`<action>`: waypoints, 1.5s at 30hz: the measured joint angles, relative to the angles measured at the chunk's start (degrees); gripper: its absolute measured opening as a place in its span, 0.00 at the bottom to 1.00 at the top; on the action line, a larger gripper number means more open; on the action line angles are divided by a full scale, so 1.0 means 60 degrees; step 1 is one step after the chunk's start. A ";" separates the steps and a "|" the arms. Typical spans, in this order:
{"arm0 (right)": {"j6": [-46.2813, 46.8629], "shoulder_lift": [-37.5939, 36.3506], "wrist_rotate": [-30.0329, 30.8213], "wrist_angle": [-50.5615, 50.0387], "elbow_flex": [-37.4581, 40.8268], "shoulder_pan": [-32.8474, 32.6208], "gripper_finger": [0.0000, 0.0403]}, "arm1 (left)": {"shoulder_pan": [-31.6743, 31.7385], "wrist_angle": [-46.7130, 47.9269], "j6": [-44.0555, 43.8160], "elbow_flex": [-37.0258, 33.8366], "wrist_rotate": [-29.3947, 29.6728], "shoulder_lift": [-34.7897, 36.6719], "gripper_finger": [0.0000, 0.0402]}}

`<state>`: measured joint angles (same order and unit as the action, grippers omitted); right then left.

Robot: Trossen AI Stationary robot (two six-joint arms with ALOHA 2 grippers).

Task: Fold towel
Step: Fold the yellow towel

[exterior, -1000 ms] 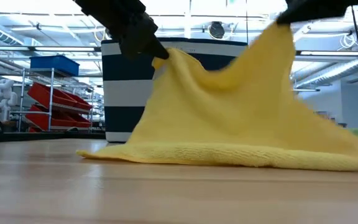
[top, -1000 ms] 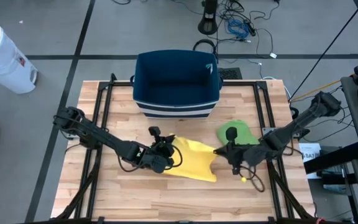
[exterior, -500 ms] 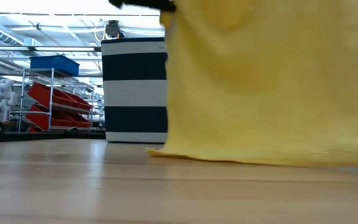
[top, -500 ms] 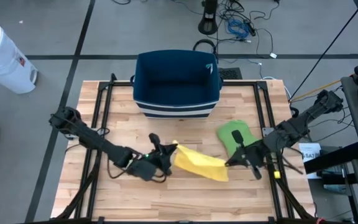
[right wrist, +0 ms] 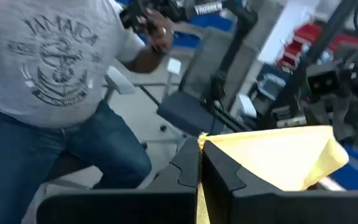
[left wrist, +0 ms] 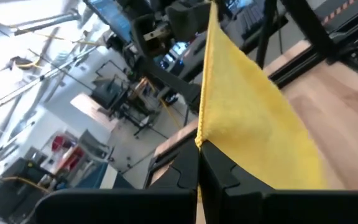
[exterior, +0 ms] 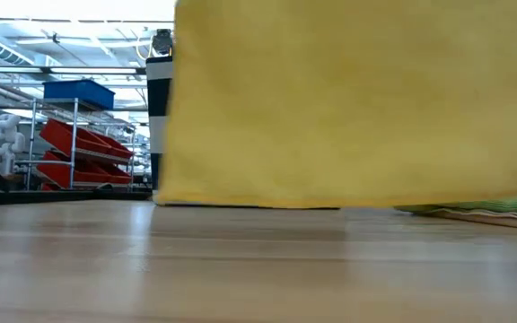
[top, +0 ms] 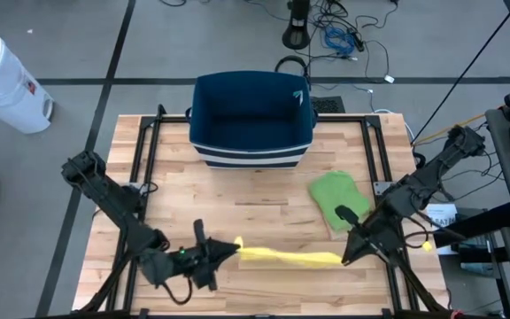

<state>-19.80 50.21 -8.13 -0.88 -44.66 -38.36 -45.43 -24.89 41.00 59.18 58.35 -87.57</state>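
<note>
- I have the yellow towel (top: pixel 289 257) stretched taut between both arms, lifted off the table (top: pixel 264 186), on the near side of the blue bin (top: pixel 251 115).
- My left gripper (top: pixel 234 250) is clamped on the towel's left end.
- My right gripper (top: pixel 343 258) is pinched on its right end.
- A green cloth (top: pixel 335 197) lies on the table between towel and bin, to the bin's right.
- Beyond, I see a person (right wrist: pixel 55 74) in a grey shirt.

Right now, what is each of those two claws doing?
Left gripper: shut on the yellow towel.
Right gripper: shut on the yellow towel's other end.
</note>
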 joint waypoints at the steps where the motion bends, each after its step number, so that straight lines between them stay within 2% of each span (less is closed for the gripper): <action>1: -0.0073 0.0001 -0.0005 0.0111 0.0000 -0.0062 0.00 | -0.0082 -0.0118 0.0113 0.0000 -0.0010 0.0000 0.00; 5: -0.0246 0.0002 0.0020 0.0314 0.0000 -0.0190 0.00 | -0.0219 -0.0390 0.0502 0.0000 -0.0012 -0.0004 0.00; 8: -0.0085 -0.0011 0.0833 -0.0045 0.0000 -0.0171 0.00 | -0.0029 -0.0012 0.0235 0.0000 0.0074 0.0000 0.00; 14: 0.1051 0.0367 0.3115 -0.2016 -0.0004 0.0451 0.00 | 0.1174 0.2775 -0.2679 0.0000 0.0081 -0.0016 0.00; 19: 0.1725 0.1187 0.3822 -0.3317 -0.0004 0.1078 0.00 | 0.2161 0.4518 -0.4671 -0.0004 -0.0463 -0.0264 0.00; 23: 0.1528 0.1923 0.3913 -0.3562 0.0000 0.1485 0.00 | 0.2740 0.5165 -0.5313 -0.0004 -0.0672 -0.0566 0.00; 30: 0.1122 0.3074 0.4092 -0.3586 0.0000 0.2223 0.00 | 0.3440 0.5498 -0.6073 -0.0004 -0.1837 -0.1172 0.00; 39: 0.0984 0.3862 0.4034 -0.3672 0.0000 0.2616 0.00 | 0.3675 0.5715 -0.6221 -0.0004 -0.1955 -0.1578 0.00; 45: 0.1281 0.3625 0.2889 -0.3659 0.0000 0.2431 0.00 | 0.3648 0.6107 -0.6296 -0.0004 -0.2702 -0.1577 0.00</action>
<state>-12.12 71.96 9.21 -22.83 -44.66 -23.78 -23.54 11.75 3.22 59.16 42.14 -97.03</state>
